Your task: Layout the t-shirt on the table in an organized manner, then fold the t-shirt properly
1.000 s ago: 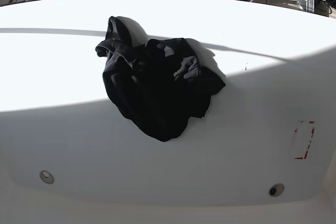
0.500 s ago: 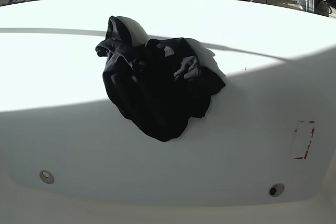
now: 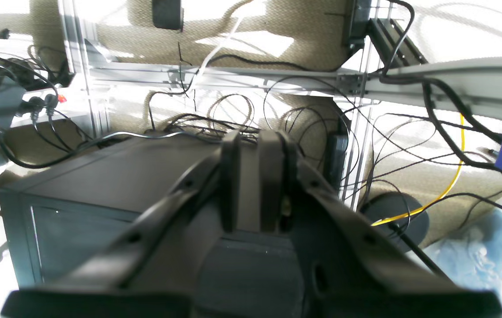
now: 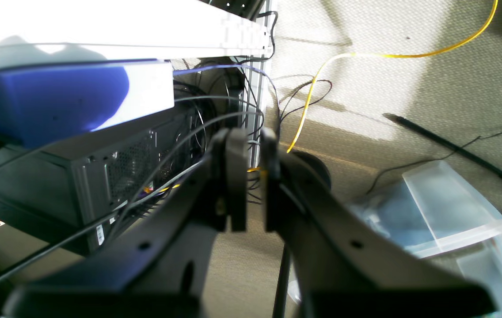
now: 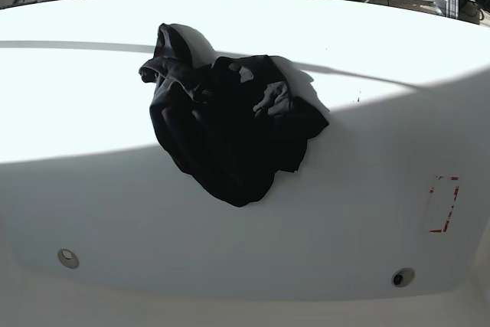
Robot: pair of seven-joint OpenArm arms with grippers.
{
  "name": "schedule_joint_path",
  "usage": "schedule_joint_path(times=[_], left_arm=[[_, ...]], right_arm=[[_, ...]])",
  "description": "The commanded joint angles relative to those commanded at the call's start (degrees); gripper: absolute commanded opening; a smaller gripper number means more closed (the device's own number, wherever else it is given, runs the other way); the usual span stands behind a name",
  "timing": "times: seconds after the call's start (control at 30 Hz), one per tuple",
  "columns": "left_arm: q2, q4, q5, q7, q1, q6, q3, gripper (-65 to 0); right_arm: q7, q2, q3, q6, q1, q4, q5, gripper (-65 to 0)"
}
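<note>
The black t-shirt (image 5: 230, 124) lies crumpled in a wrinkly heap on the white table (image 5: 367, 135), a little left of centre and toward the far side. Neither arm shows in the base view. In the left wrist view my left gripper (image 3: 251, 150) is shut with nothing between its fingers, and it faces a black computer case and cables below table height. The right wrist view has my right gripper (image 4: 251, 145) shut and empty too, facing carpet floor and cables. Neither wrist view shows the t-shirt.
A red dashed rectangle mark (image 5: 442, 204) is at the table's right. Two round metal discs (image 5: 68, 257) (image 5: 401, 276) sit near the front edge. A clear plastic bin (image 4: 445, 207) and a yellow cable (image 4: 321, 70) lie on the floor.
The t-shirt has not moved. A small white object at the top edge of the base view has slid left and partly out of sight.
</note>
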Motion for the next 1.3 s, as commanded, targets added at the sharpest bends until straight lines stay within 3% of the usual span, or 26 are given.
schedule_joint_path(times=[0.3,0.5,0.8,1.07,1.3], left_arm=[[0.53,10.64,-0.26,0.00,7.56,0.00,0.00,-58.9],[0.26,17.76,-4.40,0.00,13.10,0.00,0.00,-58.9],[-0.26,27.34,-4.84,0.00,18.99,0.00,-0.09,-59.0],[-1.76,35.25,-4.92,0.00,21.98,0.00,-1.58,-59.2],[-1.76,38.33,-4.92,0.00,22.33,0.00,-4.75,-59.2]], right_arm=[[0.00,0.44,0.88,0.00,-7.74,11.16,0.44,-60.1],[-0.09,0.00,4.75,0.00,-12.40,17.76,0.26,-60.1],[-5.63,-0.09,7.56,0.00,-18.11,30.24,0.53,-60.1],[-11.25,-4.84,12.57,0.44,-21.54,41.58,0.00,-60.1],[-12.04,-5.54,14.59,0.44,-22.33,42.64,0.44,-60.1]])
